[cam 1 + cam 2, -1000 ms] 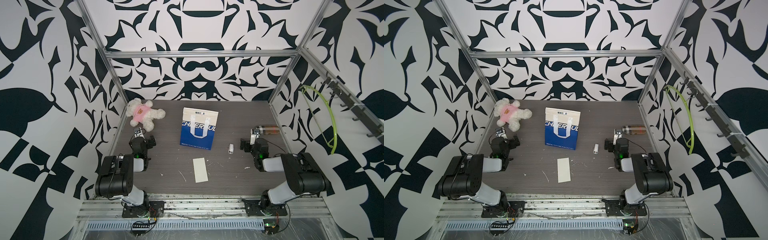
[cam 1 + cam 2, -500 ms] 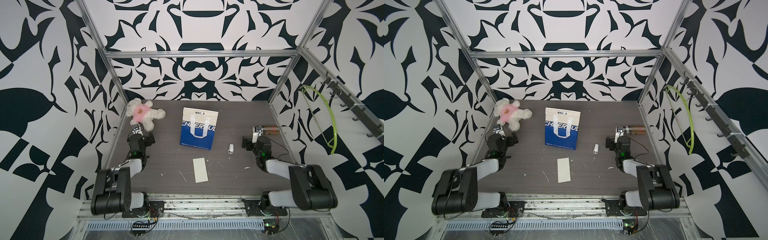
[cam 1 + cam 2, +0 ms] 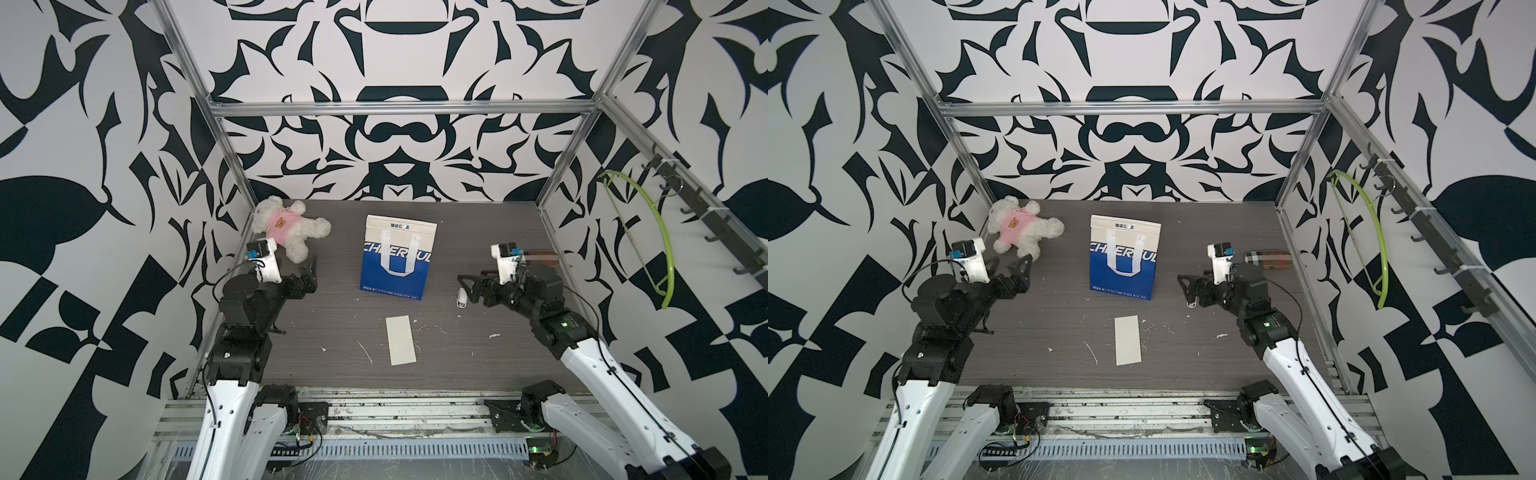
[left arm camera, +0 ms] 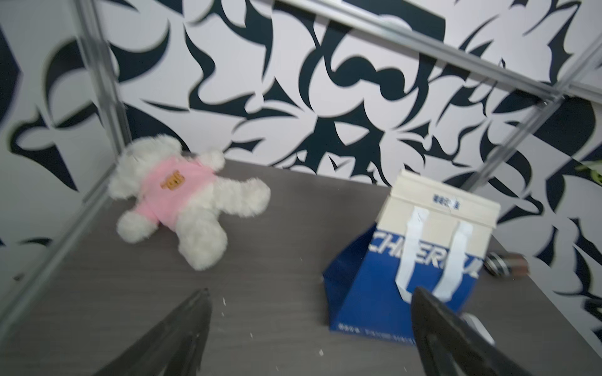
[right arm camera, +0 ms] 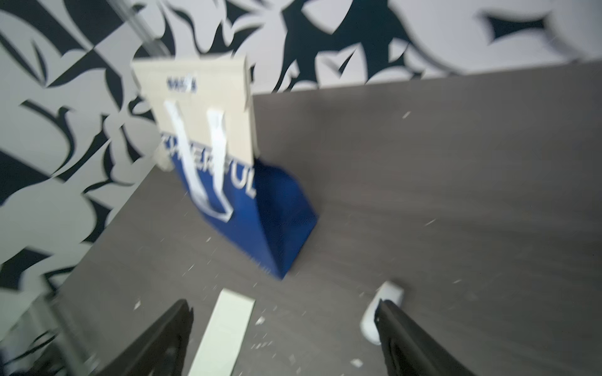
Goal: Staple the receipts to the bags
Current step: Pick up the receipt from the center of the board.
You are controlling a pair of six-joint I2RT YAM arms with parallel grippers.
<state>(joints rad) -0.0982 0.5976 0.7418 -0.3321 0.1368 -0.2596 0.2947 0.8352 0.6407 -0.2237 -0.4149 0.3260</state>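
Left gripper (image 4: 311, 290) and right gripper (image 5: 282, 302) are both hovering with fingers spread wide, gripping nothing. The bag (image 3: 395, 266) is standing upright between them, clear of both. The receipt (image 3: 400, 340) is lying flat on the table (image 3: 332, 374), untouched, and the little white stapler (image 5: 386, 293) is sitting just beside the right fingertips (image 5: 394, 315).

A teddy bear (image 3: 291, 226) lies on the table (image 3: 478, 224).

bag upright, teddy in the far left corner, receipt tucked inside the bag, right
No: the receipt is not inside the bag; it lies flat on the table nearer the robot than the bag, apart from it, as both top views show. The bag is upright and the teddy sits in the far left corner.
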